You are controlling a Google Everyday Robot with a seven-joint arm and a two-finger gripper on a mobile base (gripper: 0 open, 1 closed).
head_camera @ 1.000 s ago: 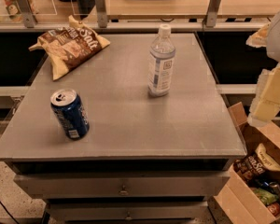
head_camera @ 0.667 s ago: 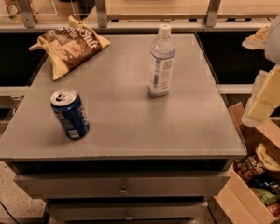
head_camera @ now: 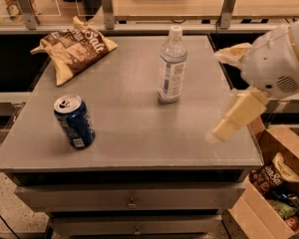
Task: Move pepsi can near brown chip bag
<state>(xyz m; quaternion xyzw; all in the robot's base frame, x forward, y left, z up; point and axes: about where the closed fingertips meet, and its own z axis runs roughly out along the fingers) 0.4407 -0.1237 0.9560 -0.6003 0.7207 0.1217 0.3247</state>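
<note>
Pepsi can [head_camera: 74, 121] stands blue, silver-topped; tool [head_camera: 216, 94] well apart.

hand [head_camera: 217, 94] at right, blurred (arm [head_camera: 284, 59] cropped)

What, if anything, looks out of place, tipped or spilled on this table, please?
Nothing stands out. The pepsi can stands upright front left, the water bottle upright mid-table, and the brown chip bag lies flat at the back left, unspilled. The tool hangs open over the right edge of the table, touching nothing.

Upright pepsi can [head_camera: 74, 122], well left of gripper [head_camera: 218, 94]
</note>
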